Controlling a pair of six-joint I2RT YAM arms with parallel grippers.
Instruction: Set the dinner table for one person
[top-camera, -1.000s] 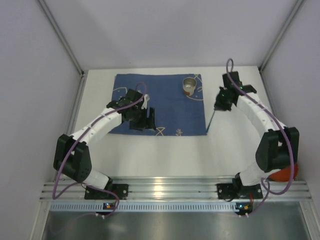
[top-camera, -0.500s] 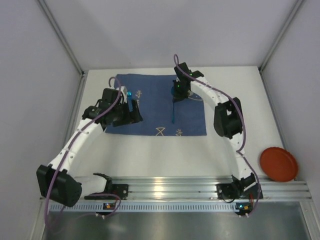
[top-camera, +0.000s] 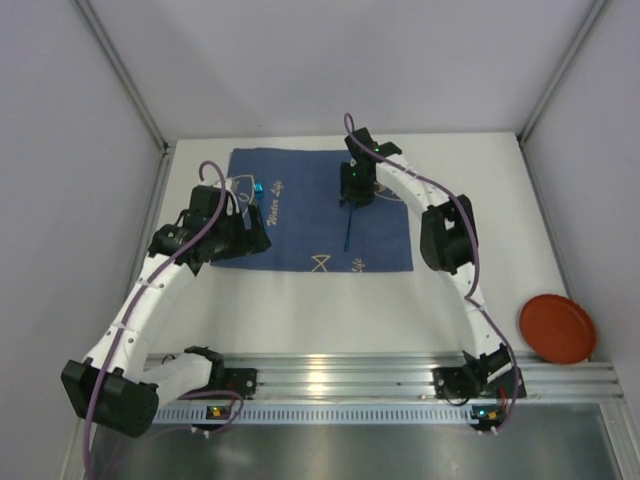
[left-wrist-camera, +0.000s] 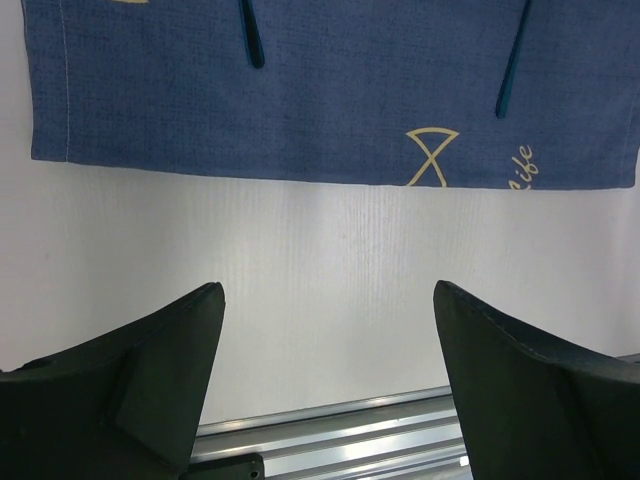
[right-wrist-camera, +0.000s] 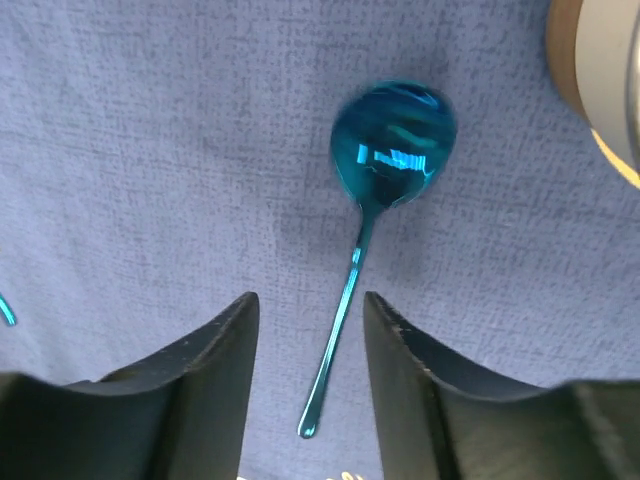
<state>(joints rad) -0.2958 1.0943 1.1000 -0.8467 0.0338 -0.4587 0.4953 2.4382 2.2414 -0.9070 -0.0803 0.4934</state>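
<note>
Although grey walls (top-camera: 60, 150) hem the table (top-camera: 330, 310) on its left, right and far sides, and a ribbed metal rail (top-camera: 330, 375) runs along its near edge, much bare surface lies open. A blue mat (top-camera: 300, 215) sits in the far middle, its far edge near the back wall. Between the mat's near edge and the rail stretches a wide free band. A bare strip runs from the mat's right edge to the right wall, and a narrower one lies on its left. A red plate (top-camera: 557, 328) rests in the near right corner, close to the rail and the right wall and well apart from the mat.

The table is plain, white, matte and rectangular, far wider than the mat. The left wrist view shows a faint fine grain and a soft glare on it.

The left gripper (left-wrist-camera: 325, 300) hangs near the mat's near left corner, released, its fingers (left-wrist-camera: 150, 380) spread wide with nothing between them. The right gripper (right-wrist-camera: 310, 300) hovers over the mat's far part, also released. Its fingers (right-wrist-camera: 200, 370) stand apart on either side of the handle of a shiny blue spoon (right-wrist-camera: 392, 140), which lies flat on the mat with its bowl toward the far edge. A second utensil (left-wrist-camera: 250, 40) lies on the mat's left part; only its dark handle shows clearly, so I cannot tell its kind.
</note>
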